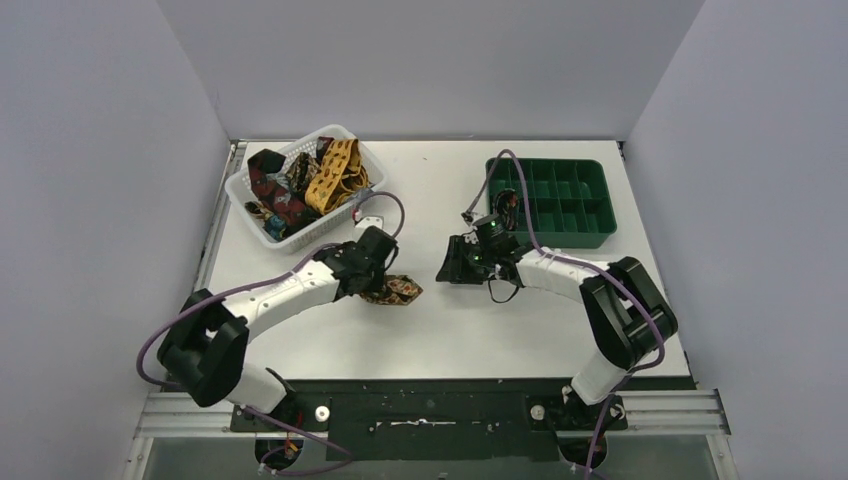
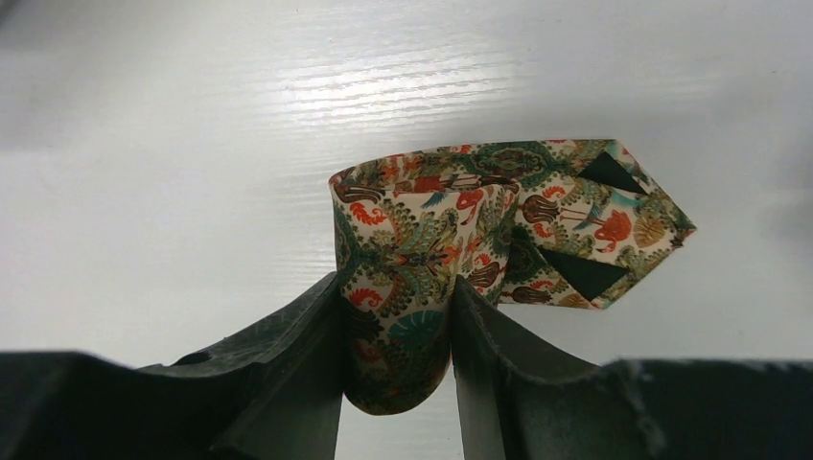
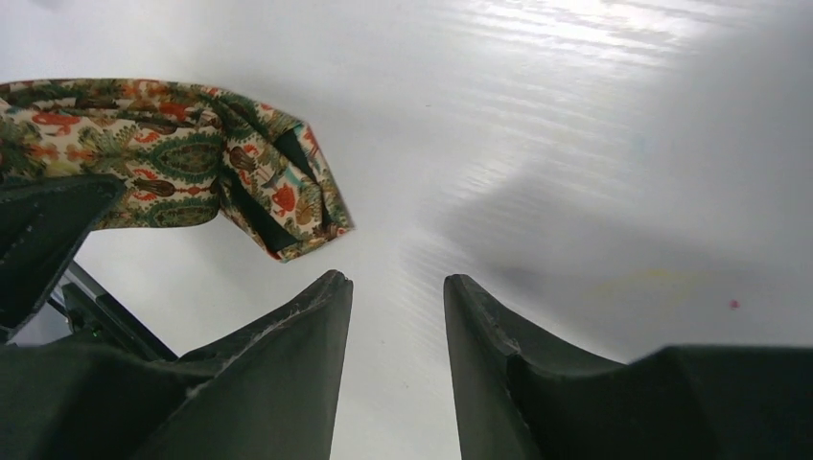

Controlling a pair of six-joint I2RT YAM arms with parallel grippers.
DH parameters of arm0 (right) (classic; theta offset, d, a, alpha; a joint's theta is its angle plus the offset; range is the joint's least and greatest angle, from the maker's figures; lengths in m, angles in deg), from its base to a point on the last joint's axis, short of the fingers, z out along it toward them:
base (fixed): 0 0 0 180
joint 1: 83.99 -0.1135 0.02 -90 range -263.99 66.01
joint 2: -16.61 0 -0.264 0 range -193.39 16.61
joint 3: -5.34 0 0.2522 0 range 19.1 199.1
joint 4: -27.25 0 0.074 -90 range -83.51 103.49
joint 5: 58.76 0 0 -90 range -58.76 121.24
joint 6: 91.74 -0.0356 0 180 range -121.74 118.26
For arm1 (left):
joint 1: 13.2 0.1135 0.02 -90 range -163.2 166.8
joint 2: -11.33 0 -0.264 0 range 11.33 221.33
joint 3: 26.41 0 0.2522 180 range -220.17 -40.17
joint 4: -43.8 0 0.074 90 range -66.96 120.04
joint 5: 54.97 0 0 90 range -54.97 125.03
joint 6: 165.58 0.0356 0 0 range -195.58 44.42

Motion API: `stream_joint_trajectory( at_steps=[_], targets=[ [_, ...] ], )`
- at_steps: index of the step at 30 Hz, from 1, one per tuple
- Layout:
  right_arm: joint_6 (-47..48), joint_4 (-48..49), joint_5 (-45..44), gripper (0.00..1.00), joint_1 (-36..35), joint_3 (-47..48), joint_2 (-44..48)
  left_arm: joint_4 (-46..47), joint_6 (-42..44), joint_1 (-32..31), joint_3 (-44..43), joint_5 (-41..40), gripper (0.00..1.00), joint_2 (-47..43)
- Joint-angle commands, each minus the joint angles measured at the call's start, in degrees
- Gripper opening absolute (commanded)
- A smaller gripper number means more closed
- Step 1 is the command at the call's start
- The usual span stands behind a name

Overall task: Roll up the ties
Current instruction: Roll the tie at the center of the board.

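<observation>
Top view: the paisley tie is held above mid-worktop, at 5 o'clock of the white basket holding the other ties. The green tray sits at 2 o'clock, with grey walls close around.

Left wrist view: your left fingers are clamped on a fold of the tie, its pointed tip loose at 3 o'clock. Hold that pinch firm and wind evenly, edges aligned.

Right wrist view: your right fingers stand apart and empty, the tie at 10 o'clock. The glossy white surface looks slippery, so steady the tip
</observation>
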Motion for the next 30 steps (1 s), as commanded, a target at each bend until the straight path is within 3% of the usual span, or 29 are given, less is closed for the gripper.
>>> stream_joint_trajectory(
  at_steps=[1, 7, 18, 30],
  targets=[
    [-1.67, 2.74, -1.59, 0.41, 2.64, -1.83, 4.14, -8.5, -1.55, -5.09, -6.88, -15.46, 0.39, 5.16],
    [-2.1, 2.85, -1.72, 0.41, 5.63, -3.38, 5.86, -12.99, -4.8, -10.62, -13.37, -21.38, 0.4, 12.83],
    [-1.92, 2.32, -0.78, 0.42, 9.92, -5.35, 6.58, -18.22, -6.12, -17.55, -26.07, -22.05, 0.49, 25.84],
    [-1.32, 1.7, -0.13, 0.42, 12.04, -6.55, 8.05, -11.96, -1.88, -18.58, -29.38, -14.51, 0.58, 28.82]
  ],
)
